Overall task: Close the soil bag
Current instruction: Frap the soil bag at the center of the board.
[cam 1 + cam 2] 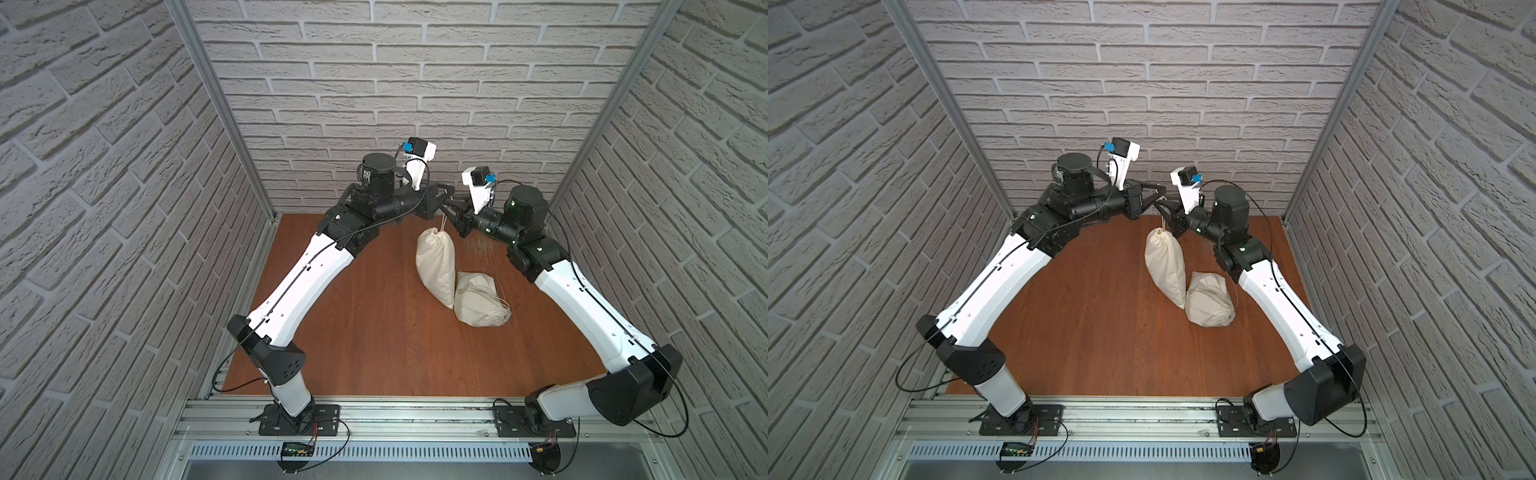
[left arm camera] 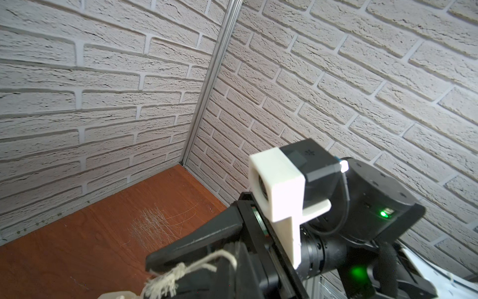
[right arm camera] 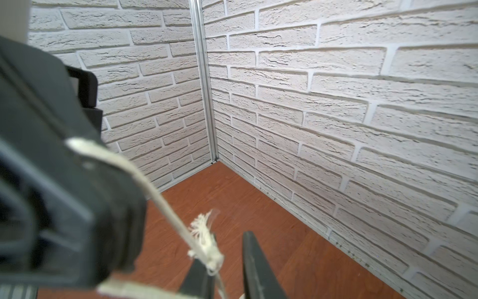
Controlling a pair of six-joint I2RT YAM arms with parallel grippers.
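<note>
Where the two arms meet high over the far end of the table (image 1: 353, 332), the left claw (image 1: 452, 192) is pressed together on the drawstring (image 1: 444, 221) of the soil bag (image 1: 436, 262). That bag stands tilted below the claws, its bottom on the wood and its gathered neck drawn upward by the cord, which rises almost straight to the fingertips. The right claw (image 1: 448, 206) sits tip to tip with the left one, just under it in both top views. Seen from the right wrist, its fingers (image 3: 254, 266) stand a little apart with a gap between them. The cord runs down from the left claw, and its frayed knot (image 3: 207, 249) lies against one finger, not pinched between the two. A second cloth bag (image 1: 478, 303) lies on its side on the table against the lower end of the first, its gathered neck toward the near right. Fine scratch marks (image 2: 155, 225) show on the wood toward the far right. White brick walls (image 1: 374, 104) enclose the table on three sides.
</note>
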